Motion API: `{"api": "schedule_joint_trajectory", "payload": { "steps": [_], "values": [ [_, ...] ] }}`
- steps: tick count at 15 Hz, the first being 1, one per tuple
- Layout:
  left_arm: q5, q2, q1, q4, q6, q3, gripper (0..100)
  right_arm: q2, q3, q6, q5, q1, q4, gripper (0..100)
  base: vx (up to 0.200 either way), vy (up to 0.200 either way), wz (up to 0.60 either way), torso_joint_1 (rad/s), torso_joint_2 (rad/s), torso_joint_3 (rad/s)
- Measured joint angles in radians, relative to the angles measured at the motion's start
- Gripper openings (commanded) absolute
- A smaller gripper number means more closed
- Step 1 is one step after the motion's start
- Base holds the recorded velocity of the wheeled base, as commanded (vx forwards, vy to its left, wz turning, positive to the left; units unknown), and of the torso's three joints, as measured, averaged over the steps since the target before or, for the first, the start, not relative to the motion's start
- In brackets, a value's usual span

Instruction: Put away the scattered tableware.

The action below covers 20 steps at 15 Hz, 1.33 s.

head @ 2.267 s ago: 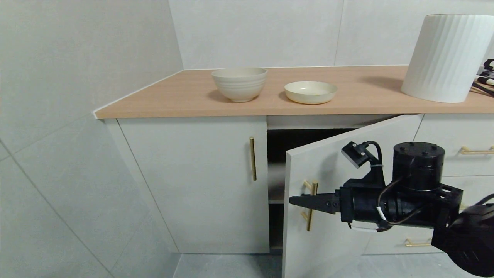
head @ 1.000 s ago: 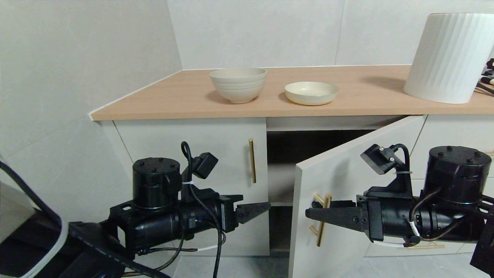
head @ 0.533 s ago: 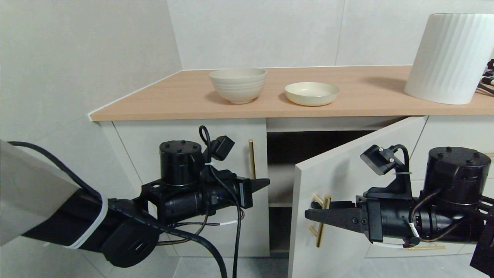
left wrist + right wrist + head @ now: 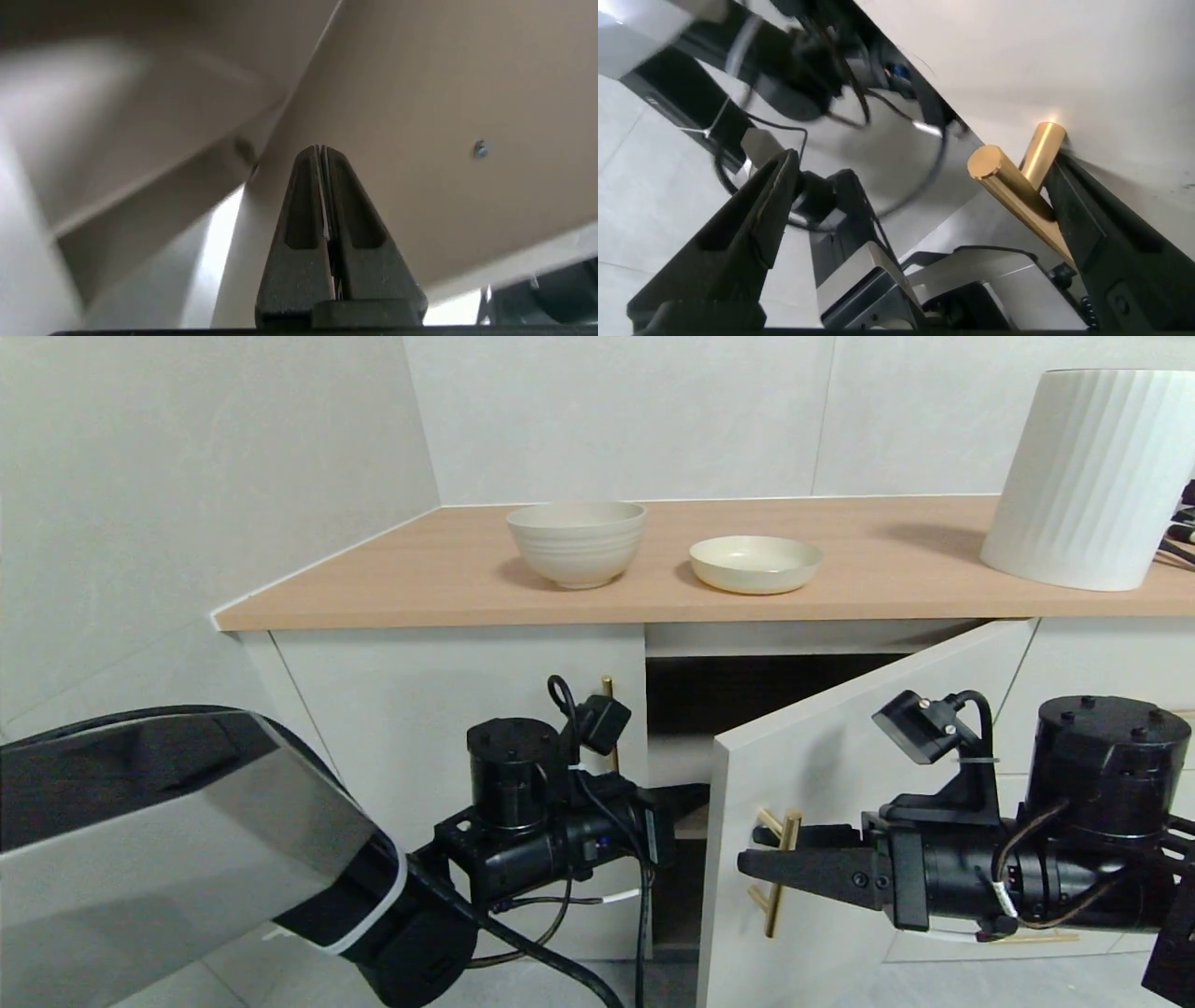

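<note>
A ribbed cream bowl (image 4: 575, 541) and a shallow cream dish (image 4: 756, 563) stand side by side on the wooden countertop (image 4: 448, 588). Below them the right cabinet door (image 4: 840, 737) hangs partly open. My left gripper (image 4: 695, 793) is shut, its tip (image 4: 319, 154) in the gap just behind that door's inner face. My right gripper (image 4: 761, 859) is open in front of the door, its fingers (image 4: 738, 243) spread on either side of the brass handle (image 4: 1018, 173), which lies close to one finger.
A tall white ribbed container (image 4: 1092, 476) stands at the counter's right end, with dark utensils (image 4: 1181, 537) beside it. The left cabinet door (image 4: 448, 709) is closed. Drawers with brass pulls sit to the right. A tiled wall bounds the left side.
My left arm came into view and swung right, bringing its shut tip into the cabinet opening. The door stands a little wider than at first. The right gripper has stayed at the handle.
</note>
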Motion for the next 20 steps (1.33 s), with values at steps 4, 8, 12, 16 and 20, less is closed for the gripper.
{"api": "schedule_joint_trajectory", "payload": {
  "steps": [4,8,12,16,20],
  "values": [
    [0.0,0.069,-0.066,-0.089,0.0,0.001,0,-0.005,0.024,-0.066,-0.064,0.001,0.013,100,0.0,0.0,0.0,0.0,0.0,0.0],
    [0.0,0.086,-0.085,-0.135,0.001,-0.011,0,-0.042,0.065,-0.109,-0.074,-0.043,0.018,100,0.0,0.0,0.0,0.0,0.0,0.0],
    [-0.001,0.082,-0.088,-0.138,0.001,-0.017,0,-0.122,0.139,-0.201,-0.119,-0.082,0.058,100,0.0,0.0,0.0,0.0,0.0,0.0],
    [-0.001,0.075,-0.089,-0.137,0.003,-0.017,0,-0.231,0.181,-0.311,-0.488,-0.051,0.18,100,0.0,0.0,0.0,0.0,0.0,0.0],
    [-0.002,0.074,-0.089,-0.134,0.003,-0.017,0,-0.408,0.197,-0.325,-0.533,0.02,0.399,100,0.0,0.0,0.0,0.0,0.0,0.0]
  ]
}}
